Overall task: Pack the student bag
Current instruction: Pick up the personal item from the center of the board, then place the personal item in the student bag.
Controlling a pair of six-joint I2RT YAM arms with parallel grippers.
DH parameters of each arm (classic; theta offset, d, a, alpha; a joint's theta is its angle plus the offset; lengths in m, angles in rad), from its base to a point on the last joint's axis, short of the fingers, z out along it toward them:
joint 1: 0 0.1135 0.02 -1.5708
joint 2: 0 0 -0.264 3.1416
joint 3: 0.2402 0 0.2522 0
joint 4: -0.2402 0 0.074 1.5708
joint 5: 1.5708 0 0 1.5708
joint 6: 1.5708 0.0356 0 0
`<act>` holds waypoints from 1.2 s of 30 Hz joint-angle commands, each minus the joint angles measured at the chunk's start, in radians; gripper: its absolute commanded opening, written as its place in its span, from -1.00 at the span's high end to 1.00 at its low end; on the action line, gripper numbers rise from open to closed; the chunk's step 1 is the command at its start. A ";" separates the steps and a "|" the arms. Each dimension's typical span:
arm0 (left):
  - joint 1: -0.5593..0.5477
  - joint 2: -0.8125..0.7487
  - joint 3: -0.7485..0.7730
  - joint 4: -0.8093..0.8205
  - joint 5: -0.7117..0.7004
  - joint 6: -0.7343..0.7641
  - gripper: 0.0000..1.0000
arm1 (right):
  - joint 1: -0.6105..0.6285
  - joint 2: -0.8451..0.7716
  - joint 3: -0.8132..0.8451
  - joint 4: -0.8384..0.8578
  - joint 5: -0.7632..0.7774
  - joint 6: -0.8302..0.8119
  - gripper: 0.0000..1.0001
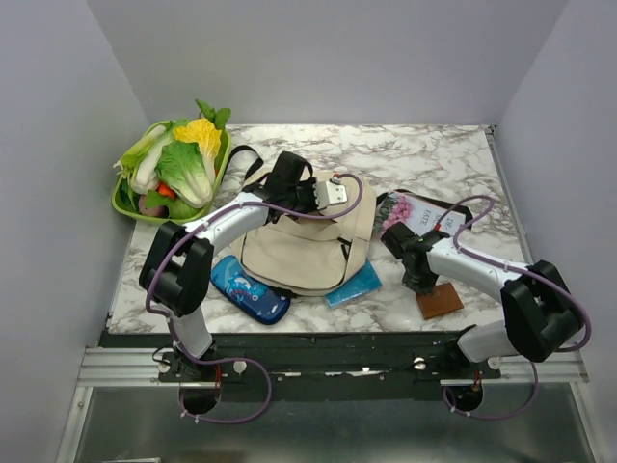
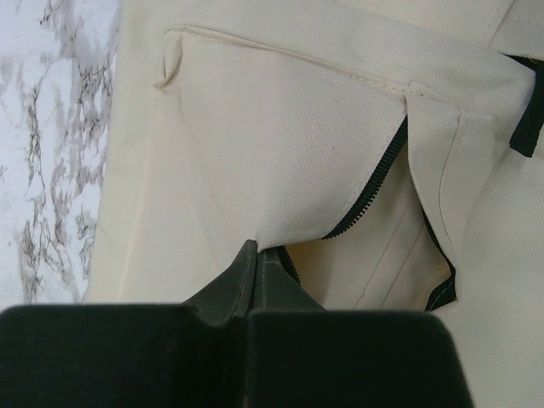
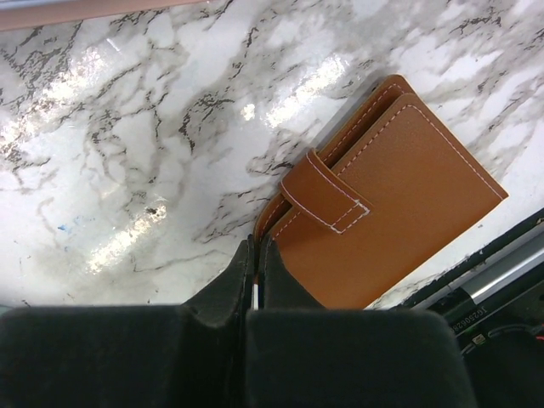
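The student bag (image 1: 304, 253) lies mid-worktop (image 1: 434, 159). Our left end effector (image 2: 257, 253), fingers pressed together, seems to pinch its zipper flap (image 2: 374, 183); we should lift gently to widen the mouth. Our right end effector (image 3: 257, 248), fingers together, grips the brown wallet (image 3: 399, 195) by its edge.

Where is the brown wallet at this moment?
In the top view, the brown wallet lies on the marble table near its front right edge, held by the right gripper, right of the student bag.

marble table (image 1: 434, 159): bag (image 1: 299, 253), wallet (image 1: 440, 301), pencil case (image 1: 249, 287)
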 commanded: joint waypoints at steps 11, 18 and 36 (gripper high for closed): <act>-0.001 -0.042 0.001 0.032 -0.038 -0.049 1.00 | 0.138 -0.137 0.080 0.263 -0.123 -0.206 0.99; -0.001 -0.042 0.004 0.030 -0.039 -0.056 1.00 | 0.221 -0.109 0.117 0.302 -0.128 -0.246 0.99; -0.001 -0.023 0.052 0.009 -0.036 -0.160 1.00 | 0.265 -0.230 0.272 0.451 -0.195 -0.609 0.99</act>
